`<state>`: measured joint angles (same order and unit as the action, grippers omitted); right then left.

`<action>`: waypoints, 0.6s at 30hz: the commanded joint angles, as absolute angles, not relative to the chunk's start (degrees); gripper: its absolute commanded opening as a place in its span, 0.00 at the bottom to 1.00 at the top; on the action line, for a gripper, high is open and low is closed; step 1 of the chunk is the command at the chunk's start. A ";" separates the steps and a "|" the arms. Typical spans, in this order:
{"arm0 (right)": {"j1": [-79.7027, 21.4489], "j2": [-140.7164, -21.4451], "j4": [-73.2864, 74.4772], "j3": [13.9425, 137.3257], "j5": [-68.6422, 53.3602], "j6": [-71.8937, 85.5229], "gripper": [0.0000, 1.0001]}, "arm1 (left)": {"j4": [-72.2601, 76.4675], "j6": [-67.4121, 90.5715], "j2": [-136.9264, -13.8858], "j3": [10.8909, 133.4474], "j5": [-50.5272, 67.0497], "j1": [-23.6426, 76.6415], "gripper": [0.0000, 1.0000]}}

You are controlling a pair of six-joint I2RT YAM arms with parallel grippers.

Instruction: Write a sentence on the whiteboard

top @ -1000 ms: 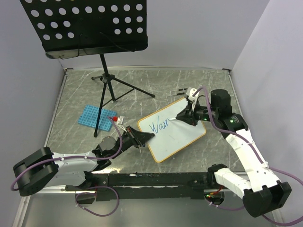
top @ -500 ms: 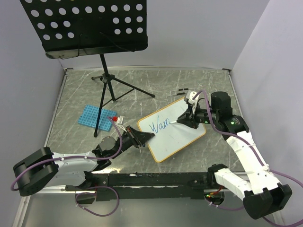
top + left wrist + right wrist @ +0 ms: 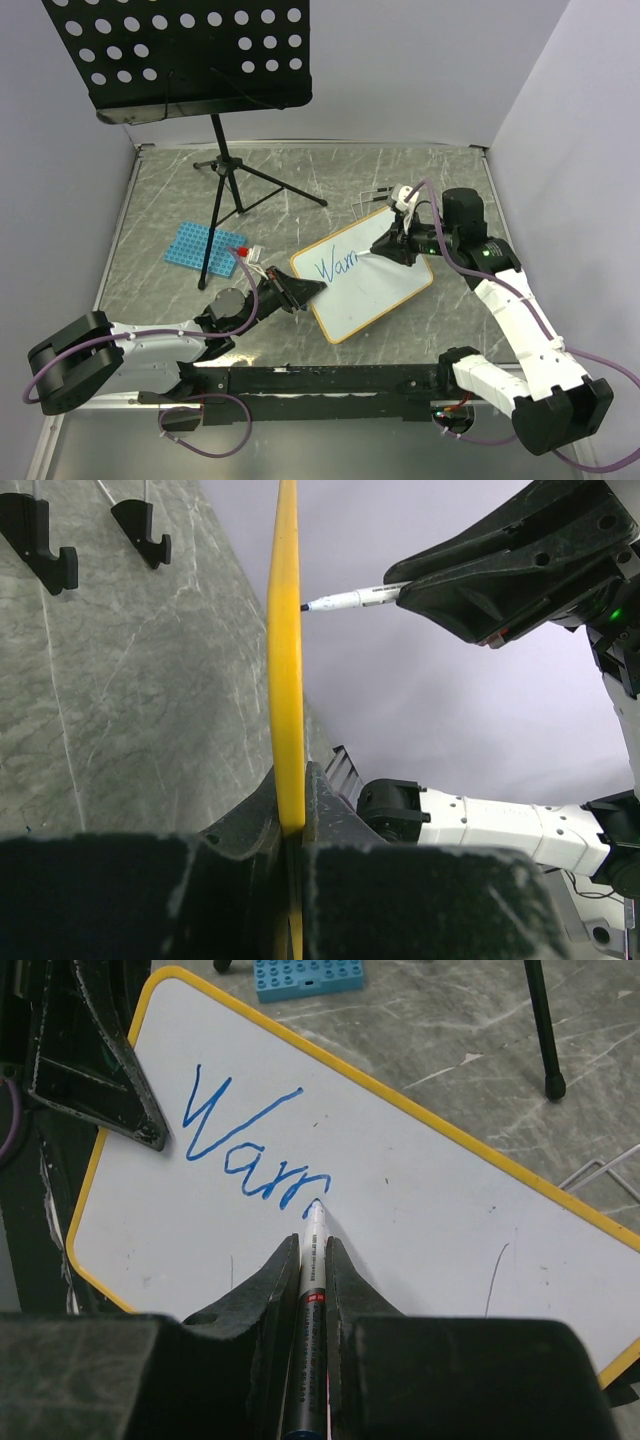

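Top external view: the whiteboard is held above the table, its left edge clamped between the left gripper's fingers. The right gripper pinches a marker, whose tip touches the board at the end of the blue writing, "Warm".

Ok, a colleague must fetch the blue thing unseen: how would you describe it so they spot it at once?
Find the black music stand at the back left and follow its pole down. Beside it lies a flat blue plate dotted with studs. Its neighbour, the whiteboard, is white with a yellow frame.
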<state>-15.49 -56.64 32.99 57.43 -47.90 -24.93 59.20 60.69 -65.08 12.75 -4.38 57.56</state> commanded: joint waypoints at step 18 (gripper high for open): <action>-13.97 -56.25 29.35 59.15 -44.12 -23.64 0.00 | 70.93 61.70 -62.58 13.45 -3.87 57.66 0.01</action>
<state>-14.76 -57.28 29.98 57.91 -45.67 -23.00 59.24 60.71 -65.08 12.47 -4.38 57.56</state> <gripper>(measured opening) 0.177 0.071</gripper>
